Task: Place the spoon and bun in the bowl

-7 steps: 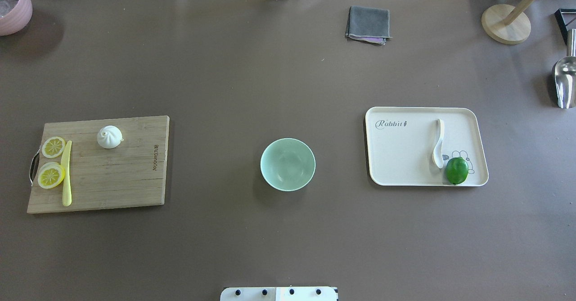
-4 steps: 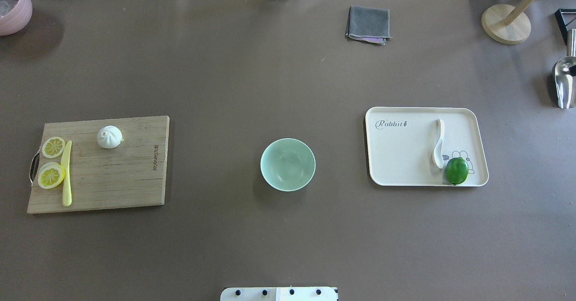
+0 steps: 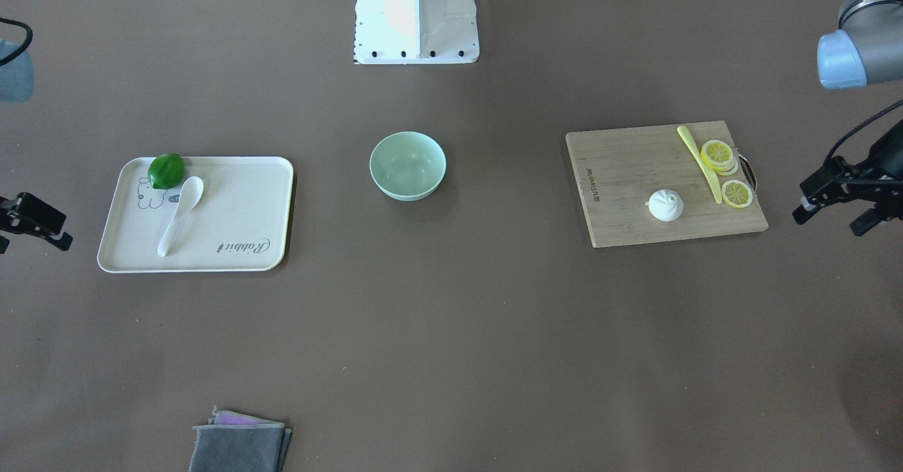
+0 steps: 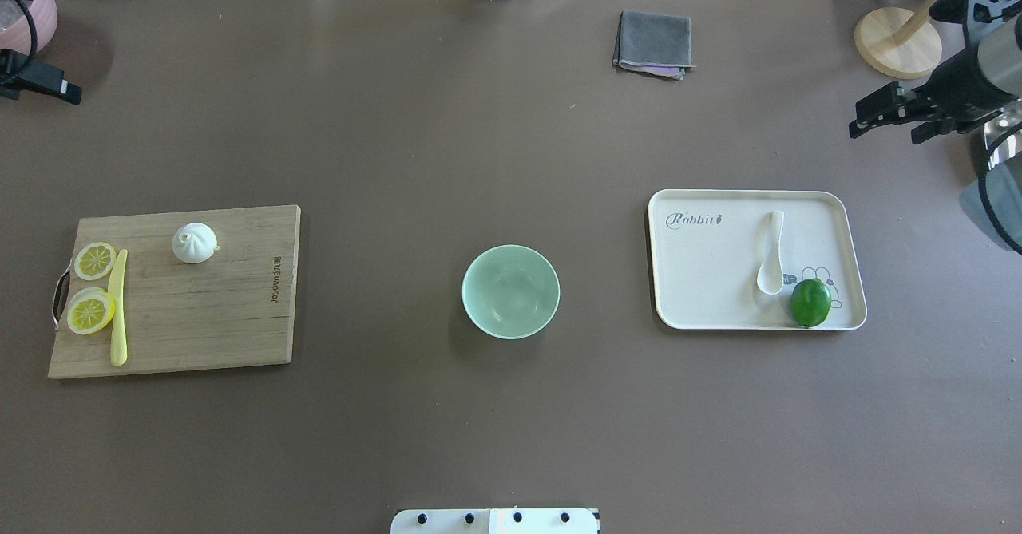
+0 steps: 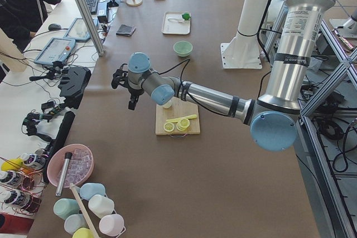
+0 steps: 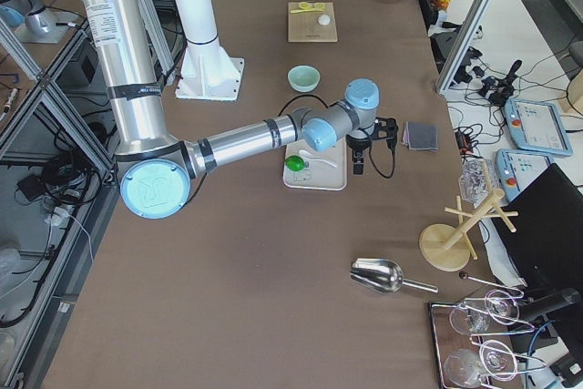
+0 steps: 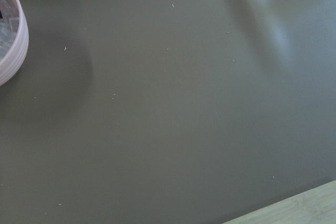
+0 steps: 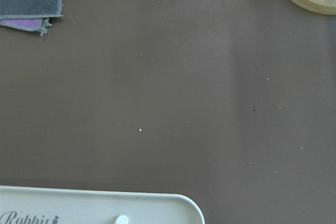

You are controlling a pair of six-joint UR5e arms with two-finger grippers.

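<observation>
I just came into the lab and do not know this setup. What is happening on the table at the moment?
Nothing is being held yet. The white soup spoon lies on the cream tray beside a lime. The steamed bun sits on the wooden cutting board. The mint-green bowl between them is empty. The left end effector hovers open past the board, and the right end effector hovers open beyond the tray's far corner.

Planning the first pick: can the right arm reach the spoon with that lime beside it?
Probably yes. The right gripper hovers off the tray, nothing between; the lime crowds only the scoop of the spoon, its handle lies free.
</observation>
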